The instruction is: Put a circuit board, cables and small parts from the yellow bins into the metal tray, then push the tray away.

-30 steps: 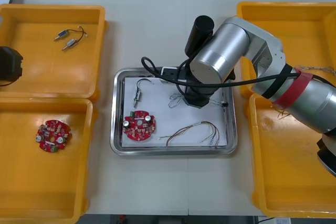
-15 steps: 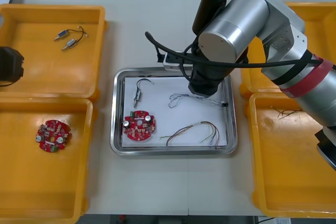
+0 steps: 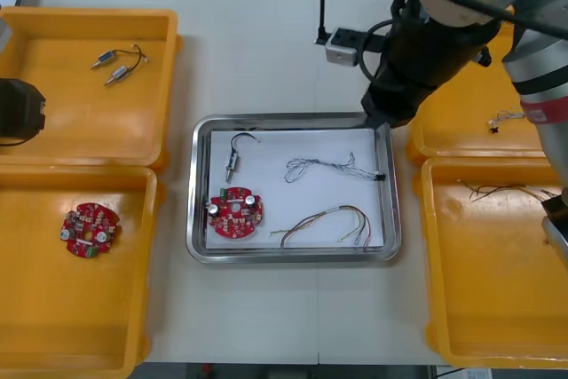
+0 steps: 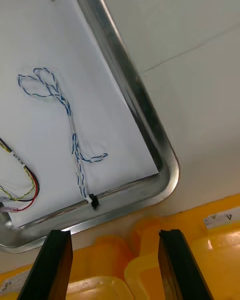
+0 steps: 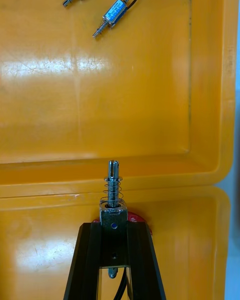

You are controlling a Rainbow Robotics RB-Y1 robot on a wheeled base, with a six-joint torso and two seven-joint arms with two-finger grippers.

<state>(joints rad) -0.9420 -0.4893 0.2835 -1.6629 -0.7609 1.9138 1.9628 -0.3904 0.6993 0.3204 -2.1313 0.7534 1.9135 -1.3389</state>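
Metal tray (image 3: pixel 293 256) already holding a circuit board (image 3: pixel 235 214) and cables (image 3: pixel 324 167); right gripper (image 4: pixel 114 235) above its far right corner, jaws open and empty; left gripper (image 5: pixel 115 226) well left of it, jaws gripping a small metal part (image 5: pixel 114 190), probably bound for the tray.

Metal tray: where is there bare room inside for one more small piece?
Bare patch between the small metal part and the blue and white cable; another band between that cable and the red and yellow cable. Crowded around the circuit board. The open right claw hangs beside the tray, at its far right corner.
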